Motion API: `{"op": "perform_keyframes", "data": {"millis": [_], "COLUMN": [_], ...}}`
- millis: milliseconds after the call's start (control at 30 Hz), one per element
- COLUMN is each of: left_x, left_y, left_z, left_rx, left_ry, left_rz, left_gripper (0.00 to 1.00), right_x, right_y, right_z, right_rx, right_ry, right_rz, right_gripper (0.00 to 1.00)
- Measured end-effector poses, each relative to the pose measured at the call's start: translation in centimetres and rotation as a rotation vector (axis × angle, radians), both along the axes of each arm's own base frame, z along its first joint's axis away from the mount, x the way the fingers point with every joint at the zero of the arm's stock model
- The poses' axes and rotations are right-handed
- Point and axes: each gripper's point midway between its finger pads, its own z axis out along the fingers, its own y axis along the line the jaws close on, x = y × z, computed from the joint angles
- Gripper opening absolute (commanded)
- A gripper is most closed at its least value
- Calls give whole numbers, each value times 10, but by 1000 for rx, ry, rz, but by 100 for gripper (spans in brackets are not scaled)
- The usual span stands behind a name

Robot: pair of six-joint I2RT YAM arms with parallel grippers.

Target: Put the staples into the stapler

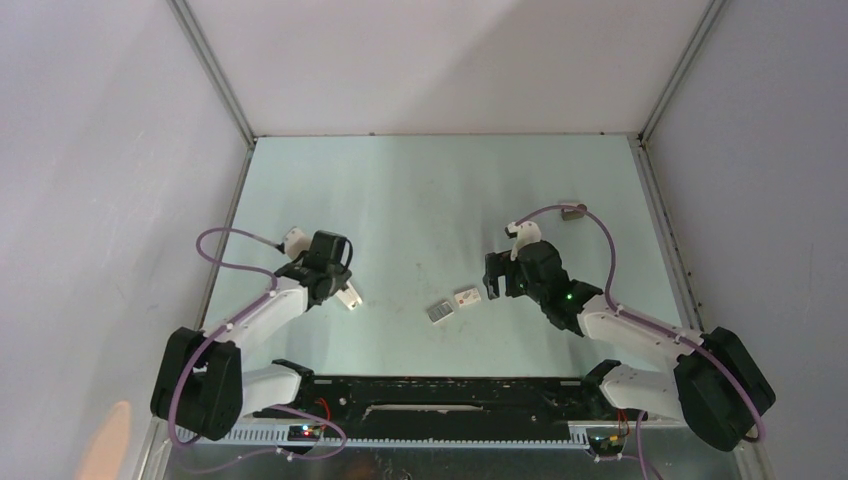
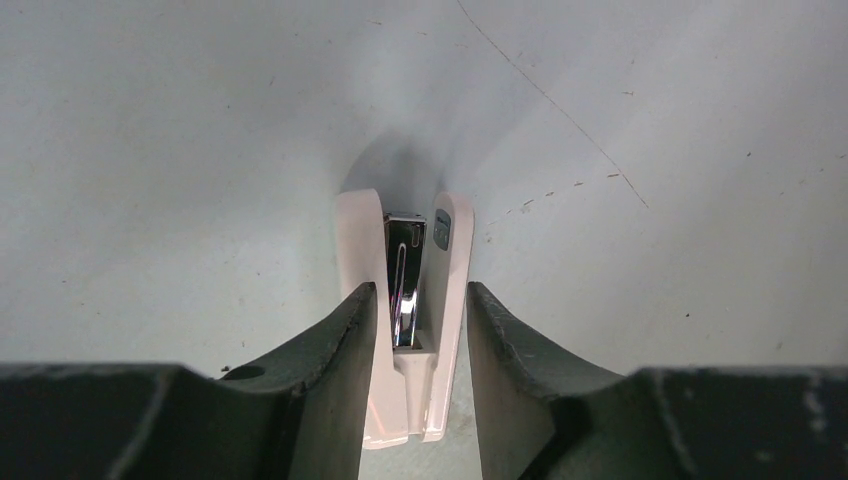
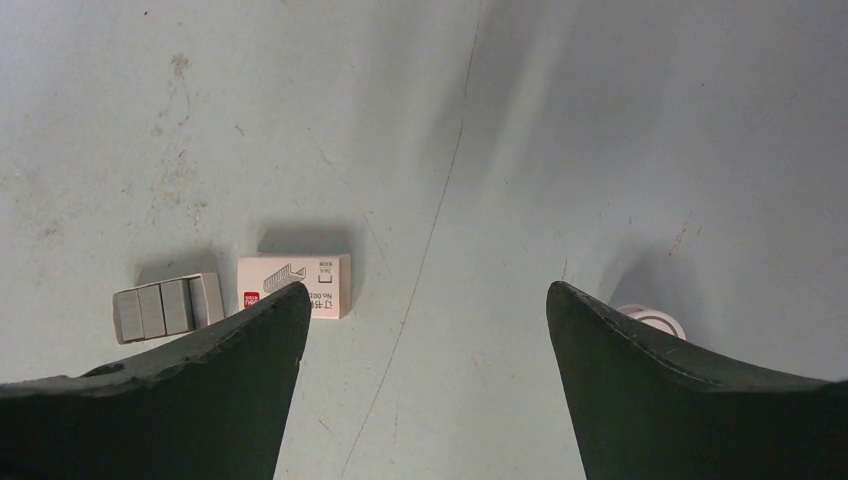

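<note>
Staples [image 3: 165,308] lie loose on the counter [image 3: 600,120], touching or just beside the white box [image 3: 295,283]; none loaded yet. Stapler [image 2: 452,290] is well apart, below my L tool [image 2: 418,300], metal channel [image 2: 405,275] exposed. R tool [image 3: 425,300] hovers near the staples, fingers wide apart, empty. Pick + insert are left, I reckon.

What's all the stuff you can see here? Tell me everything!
stapler: one, pale pink with shiny metal inside, below the left end effector.
staples: one grey trayful, mid-table, beside the staple box.
staple box: one, white with a red mark, beside the staples.
white round bit: one, by the right finger, too hidden to name.
table: one, pale green.
left end effector: one, black, part open, above the stapler.
right end effector: one, black, open, above the table.
</note>
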Motion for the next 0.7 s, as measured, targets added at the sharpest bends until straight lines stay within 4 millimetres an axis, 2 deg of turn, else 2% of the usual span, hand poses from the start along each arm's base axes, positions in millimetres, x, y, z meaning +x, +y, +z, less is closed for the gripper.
{"op": "perform_keyframes", "data": {"millis": [467, 700], "left_x": [-12, -18], "left_y": [17, 19], "left_z": [3, -8], "left_rx": [20, 30], "left_ry": [-21, 7], "left_rz": [48, 51], "left_gripper": [42, 40], "right_x": [-1, -2], "right_y": [2, 3], "right_z": [-3, -6], "right_rx": [-6, -13], "right_ry": [9, 19], "right_rz": [13, 19], "right_gripper": [90, 91]}}
